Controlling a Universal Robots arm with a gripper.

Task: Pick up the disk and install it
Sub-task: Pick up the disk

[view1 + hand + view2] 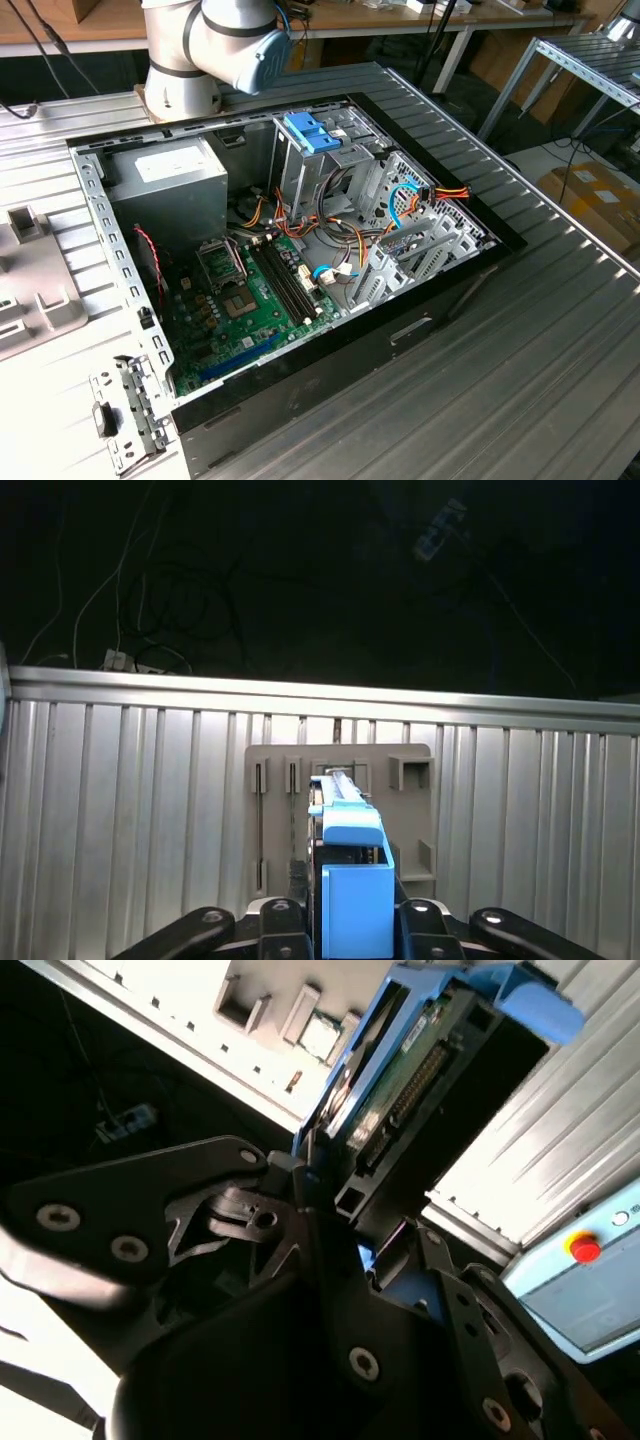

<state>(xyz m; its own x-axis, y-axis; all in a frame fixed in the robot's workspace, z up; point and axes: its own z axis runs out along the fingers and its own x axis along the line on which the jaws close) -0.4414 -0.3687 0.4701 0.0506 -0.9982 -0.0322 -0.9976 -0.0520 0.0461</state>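
My gripper (pixel 352 922) is shut on the disk (pixel 352 880), a grey drive in a light-blue carrier with a brighter blue end tab. In the first wrist view the disk stands on edge between the black fingers (pixel 283 920), over a grey slotted holder (pixel 410 810) on the ribbed metal table. In the second wrist view the disk (pixel 400 1080) sticks out from the gripper (pixel 335 1215), with its connector edge and green board showing. The open computer case (pixel 300 260) lies on its side in the exterior view, and its metal drive cage (pixel 330 170) is near the far wall.
A blue plastic piece (pixel 310 130) sits on top of the drive cage. Cables, a green motherboard (pixel 250 300) and a grey power supply (pixel 170 190) fill the case. The arm's base (pixel 210 50) stands behind it. A grey fixture (pixel 30 290) lies at the exterior view's left. A pale box with a red button (pixel 585 1248) is nearby.
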